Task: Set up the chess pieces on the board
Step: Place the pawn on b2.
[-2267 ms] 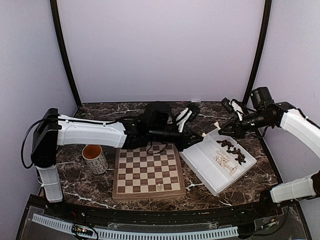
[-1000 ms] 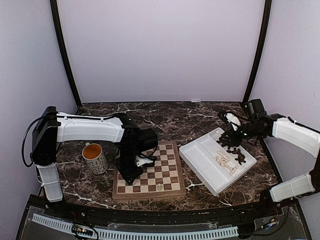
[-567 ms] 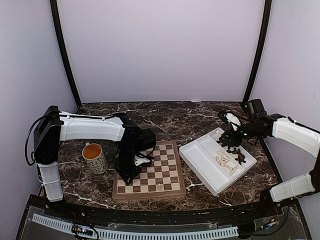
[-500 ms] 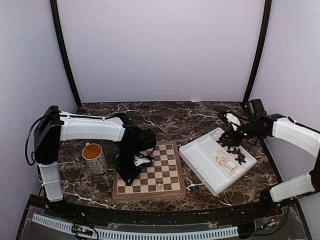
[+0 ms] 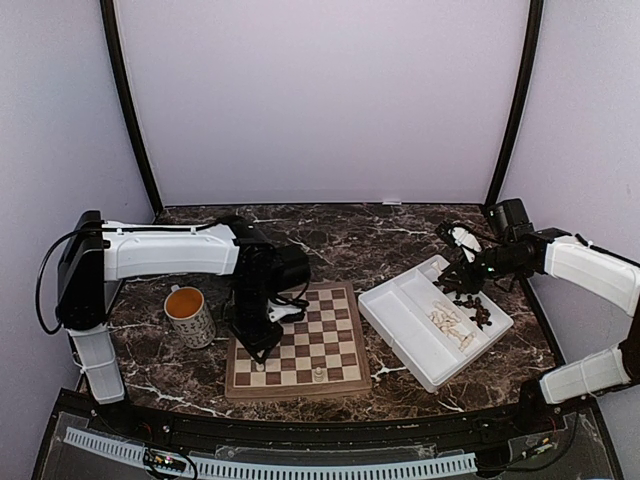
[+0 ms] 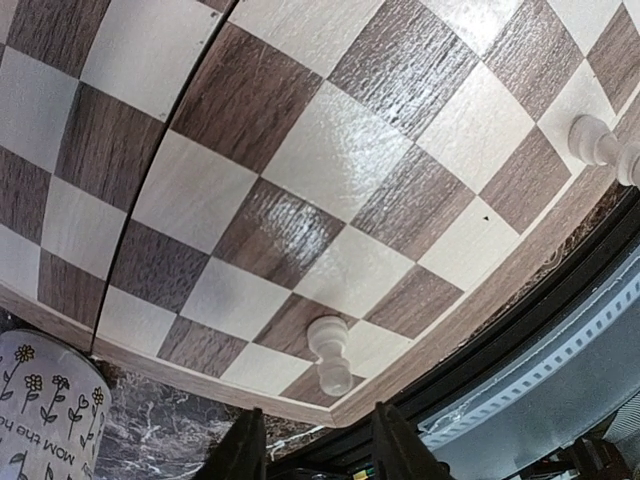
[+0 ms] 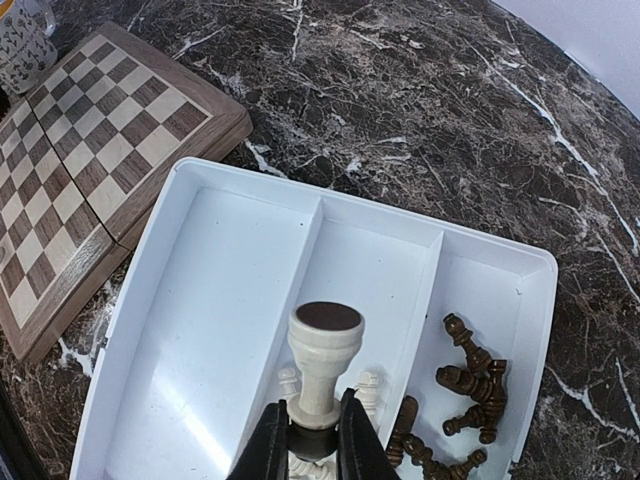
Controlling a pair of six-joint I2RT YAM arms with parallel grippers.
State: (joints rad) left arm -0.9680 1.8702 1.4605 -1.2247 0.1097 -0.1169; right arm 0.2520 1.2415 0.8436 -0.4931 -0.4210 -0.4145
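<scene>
The board lies at the table's front centre. Two cream chess pieces stand on it: a pawn on a dark square at the near left corner, and another further along the near row. My left gripper hovers just over the corner pawn, open, with nothing between its fingers. Above the white tray, my right gripper is shut on a cream chess piece, whose dark felt base points away from the jaws. More cream pieces and dark ones lie in the tray.
A flowered mug stands just left of the board, close to my left arm. The tray sits at an angle right of the board. Black frame posts rise at the back corners, and a rail runs along the table's near edge.
My left gripper has moved down over the board and opened, leaving the cream pawn standing at the corner. The right arm has moved down.
</scene>
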